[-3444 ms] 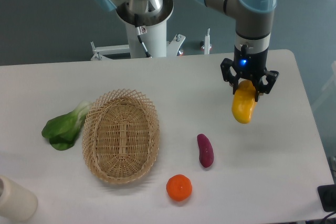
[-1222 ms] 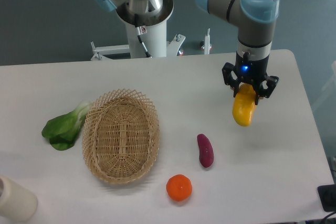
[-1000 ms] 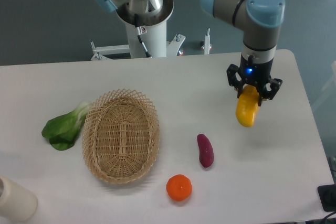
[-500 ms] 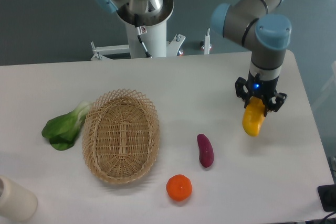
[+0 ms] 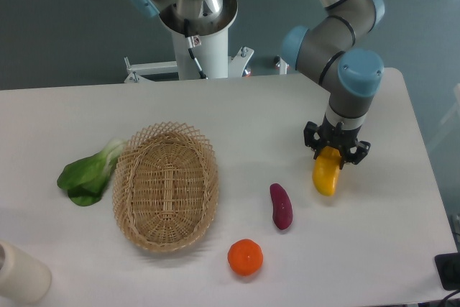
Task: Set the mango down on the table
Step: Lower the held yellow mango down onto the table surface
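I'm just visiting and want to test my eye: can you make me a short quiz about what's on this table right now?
1. True or false: the gripper holds the mango.
2. Which lies nearest the mango: A) leafy green, B) purple tuber, C) basket?
3. What round fruit sits on the table in front of the basket?

Key: 1 true; 2 B; 3 the orange.

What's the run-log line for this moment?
gripper: shut on mango | mango: low over table, right of tuber | release: not yet
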Tool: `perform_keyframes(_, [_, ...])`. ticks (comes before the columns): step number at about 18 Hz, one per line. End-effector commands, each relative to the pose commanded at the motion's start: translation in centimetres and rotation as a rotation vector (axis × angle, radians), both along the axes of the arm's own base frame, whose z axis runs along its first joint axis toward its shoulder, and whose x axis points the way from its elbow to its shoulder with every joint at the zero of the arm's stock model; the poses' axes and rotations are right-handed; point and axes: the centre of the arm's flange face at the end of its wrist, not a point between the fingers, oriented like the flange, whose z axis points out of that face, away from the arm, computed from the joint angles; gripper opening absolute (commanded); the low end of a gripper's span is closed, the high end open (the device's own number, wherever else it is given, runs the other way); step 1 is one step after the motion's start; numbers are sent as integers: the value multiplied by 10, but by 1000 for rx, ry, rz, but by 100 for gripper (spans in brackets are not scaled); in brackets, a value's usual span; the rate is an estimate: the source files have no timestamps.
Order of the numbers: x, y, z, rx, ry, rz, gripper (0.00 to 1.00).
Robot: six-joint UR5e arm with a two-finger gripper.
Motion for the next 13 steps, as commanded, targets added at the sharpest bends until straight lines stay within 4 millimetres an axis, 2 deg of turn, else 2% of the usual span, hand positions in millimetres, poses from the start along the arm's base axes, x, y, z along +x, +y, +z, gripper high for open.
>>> perform_keyframes(9, [0, 1, -5, -6, -6, -3, 54])
perform_keyframes(10, [0, 1, -6, -6, -7, -4, 57])
perform_keyframes(13, [-2, 2, -3, -5, 3, -15, 100])
